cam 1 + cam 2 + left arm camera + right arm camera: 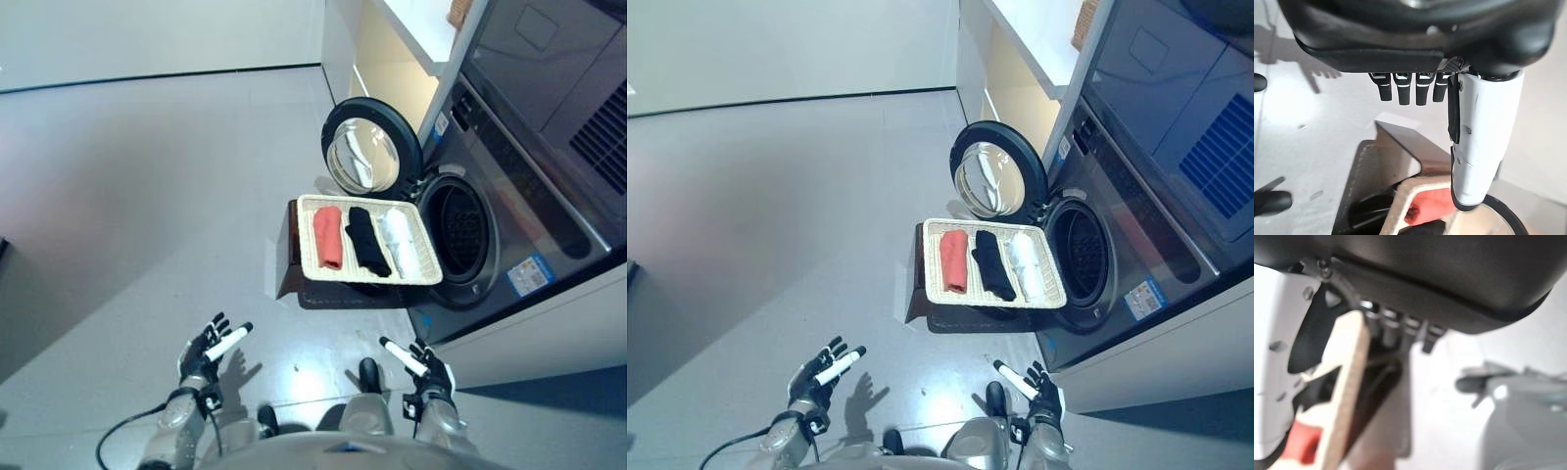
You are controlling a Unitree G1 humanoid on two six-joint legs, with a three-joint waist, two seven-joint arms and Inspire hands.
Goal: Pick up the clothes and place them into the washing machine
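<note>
Three rolled garments in white tray (306, 257), side by side: red roll (328, 236), black roll (366, 240), white roll (400, 242). Long axes run away from robot. Tray sits on dark stand just beside washing machine drum opening (460, 227); door (370, 149) swung open. Left hand (209, 351) and right hand (423, 367) low, well short of tray, fingers straight, empty. Right hand nearer drum side; clothes lie ahead, between both.

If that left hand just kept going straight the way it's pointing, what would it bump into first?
Probably the dark stand under the cream basket, near the end by the red cloth. The left hand is open and holds nothing, with bare floor between. Depth is hard to judge.
</note>
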